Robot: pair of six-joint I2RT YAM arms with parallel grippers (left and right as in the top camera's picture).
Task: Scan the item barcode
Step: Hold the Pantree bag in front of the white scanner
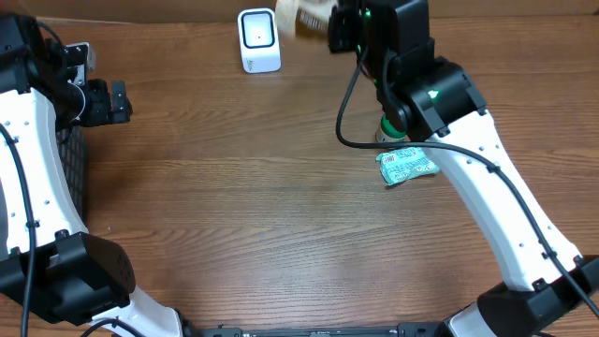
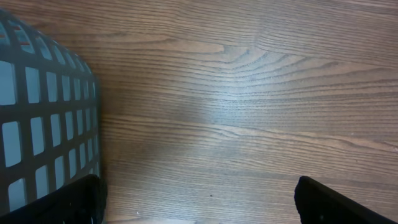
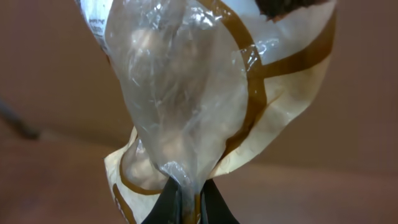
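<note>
**Robot test bench laid out as a shop checkout**

A wood-grain table [image 1: 234, 187] serves as the counter. A white desktop barcode scanner [image 1: 259, 40] stands at 12 o'clock. A dark mesh basket [image 2: 43, 112] sits at the 9 o'clock edge. There are three items of packaged retail goods: a green-lidded tub and a green printed packet [image 1: 406, 167] lie on the table at 3 o'clock, and a clear-and-tan film bag [image 1: 304, 17] is raised beside the scanner at about 1 o'clock. A left arm [image 1: 33, 140] and a right arm [image 1: 496, 197], white and black with exposed cabling, are based at 7 and 5 o'clock. They mark this as a test installation, not a trading shop.
</note>
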